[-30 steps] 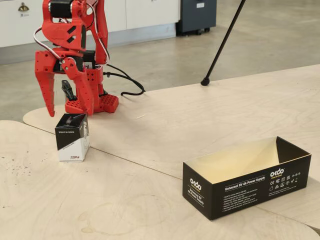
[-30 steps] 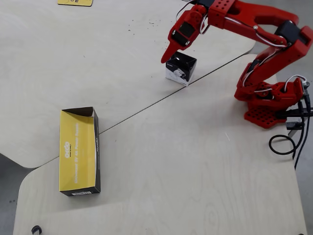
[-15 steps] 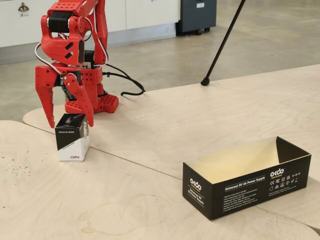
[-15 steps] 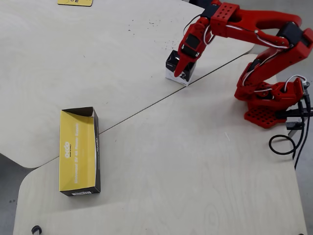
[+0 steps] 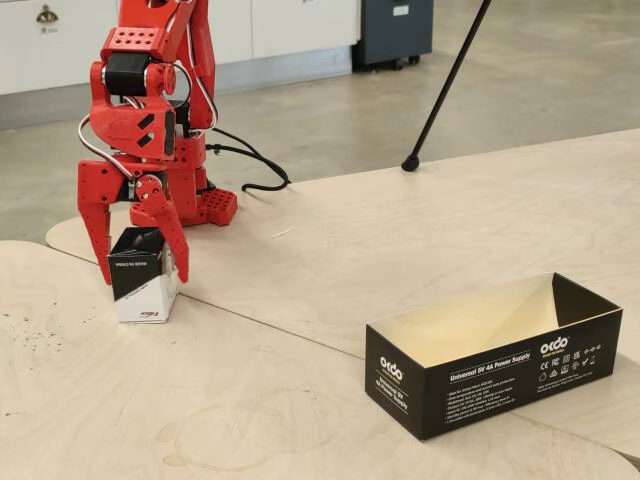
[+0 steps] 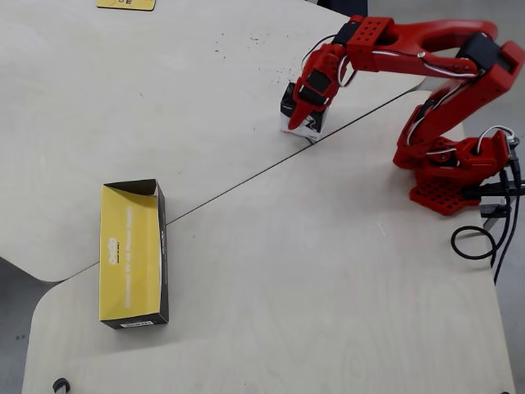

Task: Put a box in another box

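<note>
**Claw astride the small carton, long box well apart**

The box: a small, roughly cubic carton, black above and white below, with small white print on the black band and a red mark low on the white face. It stands upright on the pale plywood table, just in front of my red base. In the overhead view it sits close to the seam between two table panels, under my claw.

My claw points down over the carton. One finger hangs at its left side in the fixed view, the other lies across its right front edge. The fingers are spread about as wide as the carton. I cannot tell whether they press it or only flank it. The carton's base rests on the table.

Another box: long, shallow and black, tan inside, open at the top, with white "Universal 5V 4A Power Supply" print on its long side. It lies flat on the table, well apart from the carton, toward the right foreground of the fixed view and at the left of the overhead view.
</note>
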Motion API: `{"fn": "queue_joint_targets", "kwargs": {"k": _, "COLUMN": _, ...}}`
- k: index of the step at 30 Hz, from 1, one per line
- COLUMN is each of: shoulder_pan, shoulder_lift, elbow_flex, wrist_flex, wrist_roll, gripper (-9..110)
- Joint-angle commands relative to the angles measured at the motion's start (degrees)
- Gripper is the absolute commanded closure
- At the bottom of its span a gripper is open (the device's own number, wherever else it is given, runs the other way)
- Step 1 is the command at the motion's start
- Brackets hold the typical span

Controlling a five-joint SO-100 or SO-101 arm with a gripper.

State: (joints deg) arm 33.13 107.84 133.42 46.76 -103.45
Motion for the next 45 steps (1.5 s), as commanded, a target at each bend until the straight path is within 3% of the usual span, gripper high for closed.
{"fn": "queue_joint_targets", "kwargs": {"k": 1, "shoulder_pan": -0.1, "shoulder_lift": 1.1, "elbow_flex": -2.4, "wrist_flex": 0.4, "wrist_roll": 0.1, "gripper": 84}}
{"fn": "queue_joint_targets", "kwargs": {"k": 6, "shoulder_pan": -1.1, "shoulder_lift": 2.5, "elbow_flex": -8.4, "wrist_flex": 7.3, "wrist_roll": 4.6, "gripper": 90}}
{"fn": "queue_joint_targets", "kwargs": {"k": 13, "shoulder_pan": -7.0, "shoulder_lift": 3.3, "elbow_flex": -26.5, "wrist_flex": 20.6, "wrist_roll": 20.2, "gripper": 91}}
{"fn": "queue_joint_targets", "kwargs": {"k": 23, "shoulder_pan": -27.2, "shoulder_lift": 2.3, "elbow_flex": -45.5, "wrist_flex": 27.7, "wrist_roll": 46.1, "gripper": 91}}
{"fn": "queue_joint_targets", "kwargs": {"k": 29, "shoulder_pan": -37.9, "shoulder_lift": -3.2, "elbow_flex": -53.2, "wrist_flex": 25.8, "wrist_roll": 63.0, "gripper": 91}}
{"fn": "queue_joint_targets", "kwargs": {"k": 45, "shoulder_pan": -48.7, "shoulder_lift": -25.8, "elbow_flex": -74.3, "wrist_flex": 12.5, "wrist_roll": 85.1, "gripper": 92}}
